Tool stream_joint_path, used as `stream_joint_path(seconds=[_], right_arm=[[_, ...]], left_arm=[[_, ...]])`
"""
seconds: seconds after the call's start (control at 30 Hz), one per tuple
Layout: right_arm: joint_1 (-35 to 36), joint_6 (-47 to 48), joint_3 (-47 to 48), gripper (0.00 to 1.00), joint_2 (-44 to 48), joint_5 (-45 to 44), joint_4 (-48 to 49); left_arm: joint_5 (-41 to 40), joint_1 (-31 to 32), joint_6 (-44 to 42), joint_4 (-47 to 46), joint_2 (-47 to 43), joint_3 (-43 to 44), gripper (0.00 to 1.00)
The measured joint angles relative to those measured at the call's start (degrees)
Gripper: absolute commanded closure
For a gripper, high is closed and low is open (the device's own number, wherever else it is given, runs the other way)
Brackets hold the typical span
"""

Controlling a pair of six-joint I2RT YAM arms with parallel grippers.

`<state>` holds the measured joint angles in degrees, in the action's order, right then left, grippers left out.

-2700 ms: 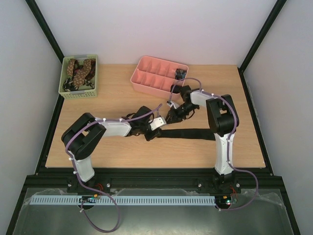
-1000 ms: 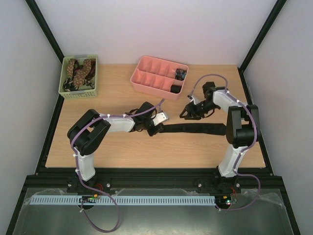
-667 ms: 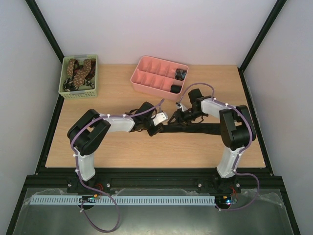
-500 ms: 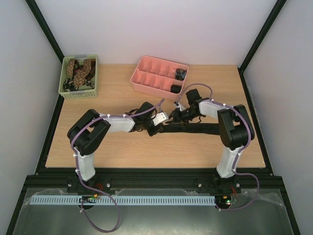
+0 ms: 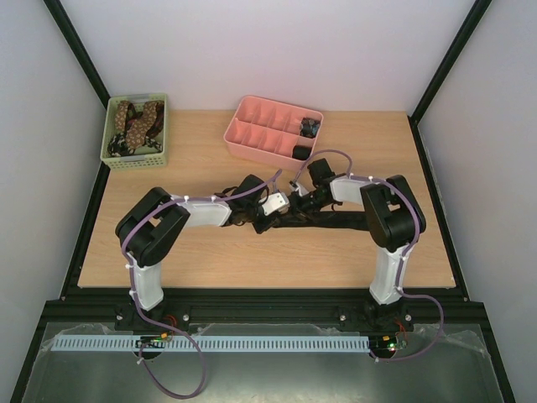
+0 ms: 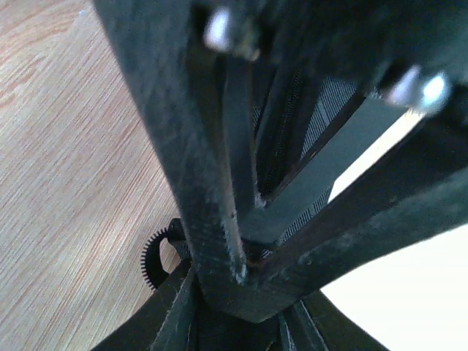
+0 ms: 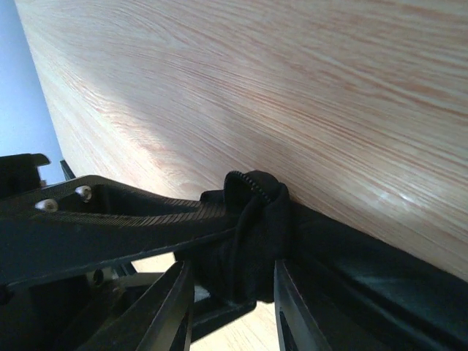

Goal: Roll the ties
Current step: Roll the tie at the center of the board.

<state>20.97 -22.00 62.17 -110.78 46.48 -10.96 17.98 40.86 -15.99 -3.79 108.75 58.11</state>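
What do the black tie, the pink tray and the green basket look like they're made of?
Tie: woven fabric, matte; it folds softly and bunches.
Tray: probably moulded plastic, smooth pink dividers.
Basket: likely plastic, pale green lattice walls.

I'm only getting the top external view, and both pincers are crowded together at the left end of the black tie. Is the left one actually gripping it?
Observer: Yes. In the left wrist view, the left pincer has its fingers closed together on a fold of the black tie.
Operator: And the right one?
Observer: In the right wrist view, the right pincer straddles a bunched-up lump of the tie. I cannot tell whether it squeezes.
Operator: Is that lump off the surface?
Observer: It appears to rest against the table, not lifted.
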Motion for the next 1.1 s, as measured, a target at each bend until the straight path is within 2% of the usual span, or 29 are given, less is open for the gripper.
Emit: stream_joint_path(seconds=[0.1, 0.27, 0.3, 0.47, 0.57, 0.77, 1.1], right_arm=[[0.66, -0.07, -0.02, 0.74, -1.40, 0.02, 1.11], [0.46, 1.07, -0.22, 0.97, -1.84, -0.07, 1.46], [0.39, 1.53, -0.35, 0.98, -1.84, 0.07, 1.62], [0.39, 4.24, -0.42, 0.99, -2.14, 0.17, 2.05], [0.37, 6.23, -0.44, 0.99, -2.34, 0.39, 2.05], [-0.48, 8.96, -0.92, 0.99, -2.51, 0.61, 1.88], [-1.73, 11.74, -0.68, 0.99, -3.06, 0.96, 0.50]], left_arm=[[-0.02, 0.11, -0.02, 0.09, 0.00, 0.00, 0.73], [-0.04, 0.11, 0.11, 0.24, 0.00, 0.00, 0.67], [-0.02, 0.11, 0.20, 0.37, 0.00, 0.00, 0.64], [0.37, 0.09, 0.15, 0.24, -0.02, -0.42, 0.42], [2.89, -0.79, -0.22, -0.92, -1.44, -2.99, 0.35], [7.26, -3.26, -1.92, -4.55, -7.50, -10.54, 0.32], [11.85, -3.98, -3.45, -9.99, -6.60, -12.02, 0.32]])
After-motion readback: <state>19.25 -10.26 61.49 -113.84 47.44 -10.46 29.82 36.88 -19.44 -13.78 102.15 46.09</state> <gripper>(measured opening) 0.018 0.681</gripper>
